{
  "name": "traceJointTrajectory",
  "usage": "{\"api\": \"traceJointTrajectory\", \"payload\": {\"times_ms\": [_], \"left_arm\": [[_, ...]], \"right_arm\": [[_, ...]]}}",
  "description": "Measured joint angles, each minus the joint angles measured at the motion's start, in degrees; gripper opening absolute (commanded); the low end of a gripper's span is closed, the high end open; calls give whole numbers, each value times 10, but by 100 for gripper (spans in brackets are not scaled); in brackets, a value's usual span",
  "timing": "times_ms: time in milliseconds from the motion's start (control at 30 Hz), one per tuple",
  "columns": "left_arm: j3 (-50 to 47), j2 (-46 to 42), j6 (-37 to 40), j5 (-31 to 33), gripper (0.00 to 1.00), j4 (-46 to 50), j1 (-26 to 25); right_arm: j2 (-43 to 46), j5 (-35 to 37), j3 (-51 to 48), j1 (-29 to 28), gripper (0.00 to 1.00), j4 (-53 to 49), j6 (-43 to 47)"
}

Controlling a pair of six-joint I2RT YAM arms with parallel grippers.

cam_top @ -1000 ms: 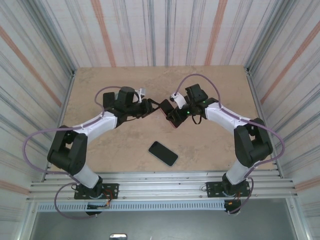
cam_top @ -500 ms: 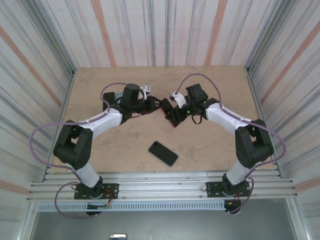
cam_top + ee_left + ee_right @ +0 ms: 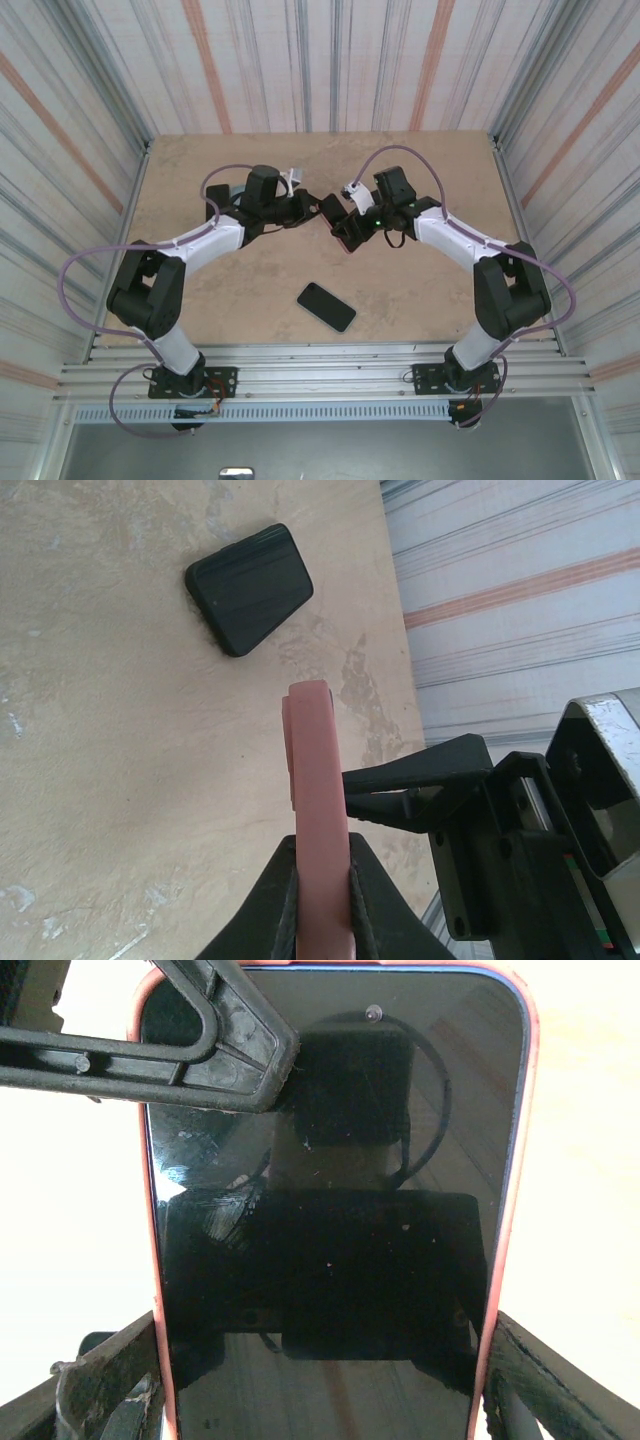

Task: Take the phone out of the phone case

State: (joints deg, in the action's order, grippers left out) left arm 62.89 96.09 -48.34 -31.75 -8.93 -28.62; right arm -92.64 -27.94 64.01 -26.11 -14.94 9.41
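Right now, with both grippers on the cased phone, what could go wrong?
The left gripper pinches the pink case front to back, one finger across the screen of the phone, so it may clamp the phone in. The right gripper holds only the side edges above the table; a slip could drop it.

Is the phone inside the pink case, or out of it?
Inside. In the right wrist view the phone shows its dark screen framed by the pink case rim on both sides and along the top.
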Motion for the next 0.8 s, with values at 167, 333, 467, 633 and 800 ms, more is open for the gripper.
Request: {"api": "traceJointTrajectory", "payload": {"times_ms": [167, 333, 467, 633, 800], "left_arm": [[7, 0, 0, -12, 5, 4, 10], [12, 0, -11, -28, 5, 3, 47], [12, -3, -38, -46, 5, -21, 76], [12, -17, -81, -65, 4, -64, 100], [12, -36, -122, -77, 4, -110, 118]], "right_arm": [[25, -1, -17, 6, 90, 19, -11], [69, -5, -58, 24, 92, 73, -49], [112, -8, -119, 54, 91, 153, -131], [137, -13, -186, 62, 83, 279, -280], [139, -24, -240, 61, 73, 417, -440]]}}
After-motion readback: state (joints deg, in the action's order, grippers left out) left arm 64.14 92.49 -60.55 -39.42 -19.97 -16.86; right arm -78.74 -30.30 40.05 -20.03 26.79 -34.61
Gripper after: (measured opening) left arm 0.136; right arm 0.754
